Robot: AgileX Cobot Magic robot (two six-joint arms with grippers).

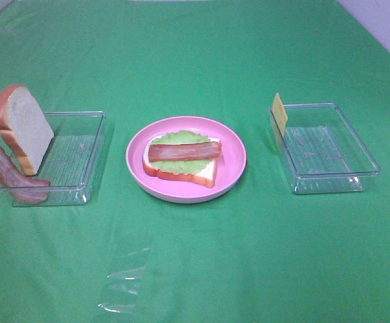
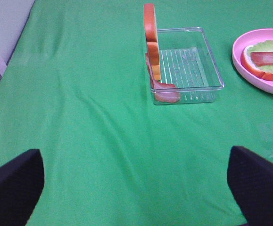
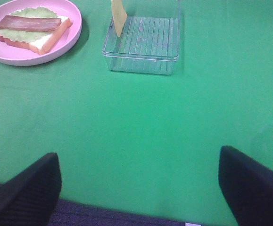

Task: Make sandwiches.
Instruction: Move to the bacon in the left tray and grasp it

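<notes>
Three layers placed: bread (image 1: 198, 176), lettuce (image 1: 181, 139), bacon (image 1: 184, 151) on the plate (image 1: 232, 178).
Remaining, we judge: cheese (image 1: 279, 113), top slice (image 1: 26, 128), spare bacon (image 1: 13, 176).
Claws: left claw (image 2: 136, 183) and right claw (image 3: 141, 188) released, empty.

a table covered by a green cloth (image 1: 195, 256) carries everything. a round pink plate (image 1: 234, 176) sits on the cloth at the middle. one clear plastic tray (image 1: 95, 153) stands on its left and another clear tray (image 1: 329, 183) on its right, both apart from the plate. a crinkled clear patch (image 1: 124, 291) lies near the front.
</notes>
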